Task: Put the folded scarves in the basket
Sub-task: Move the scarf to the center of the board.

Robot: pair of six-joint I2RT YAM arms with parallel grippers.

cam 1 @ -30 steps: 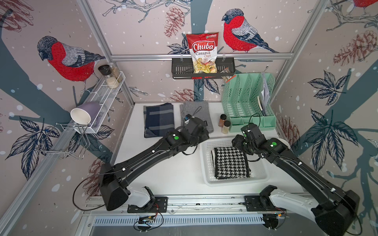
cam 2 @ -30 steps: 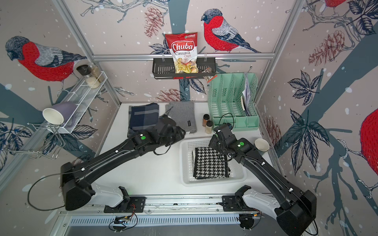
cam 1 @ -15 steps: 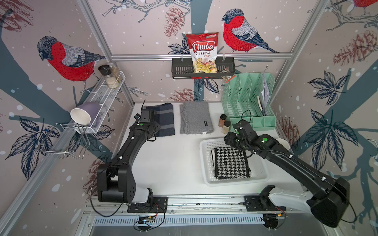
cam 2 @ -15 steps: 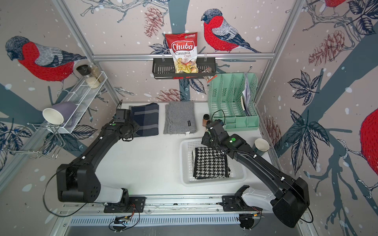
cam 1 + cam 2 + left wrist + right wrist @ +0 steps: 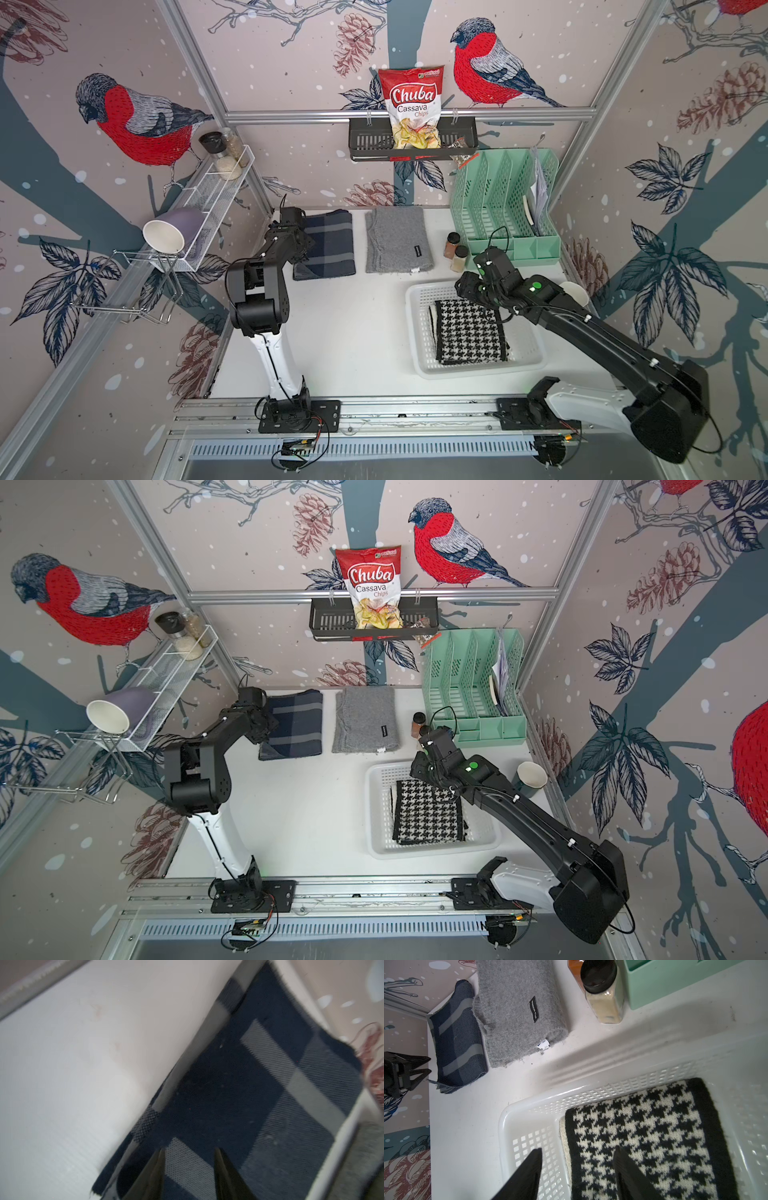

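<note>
Three folded scarves show in both top views. A navy plaid scarf (image 5: 328,245) (image 5: 297,725) and a grey scarf (image 5: 397,241) (image 5: 365,719) lie at the back of the table. A black-and-white houndstooth scarf (image 5: 469,332) (image 5: 643,1126) lies flat in the white basket (image 5: 412,328) (image 5: 529,1105). My left gripper (image 5: 301,253) (image 5: 189,1150) is open low over the plaid scarf's (image 5: 239,1084) left edge, gripping nothing. My right gripper (image 5: 467,286) (image 5: 578,1149) hangs open and empty above the basket's back left corner.
Two spice jars (image 5: 455,251) stand between the grey scarf and a mint-green organiser (image 5: 503,208). A paper cup (image 5: 575,293) sits right of the basket. A wire shelf (image 5: 216,199) with a purple mug hangs on the left wall. A black rack (image 5: 365,143) holds a chips bag.
My left arm has swung from the grey scarf to the plaid scarf's left edge and folded back. My right gripper has shifted slightly toward the basket's back left corner.
</note>
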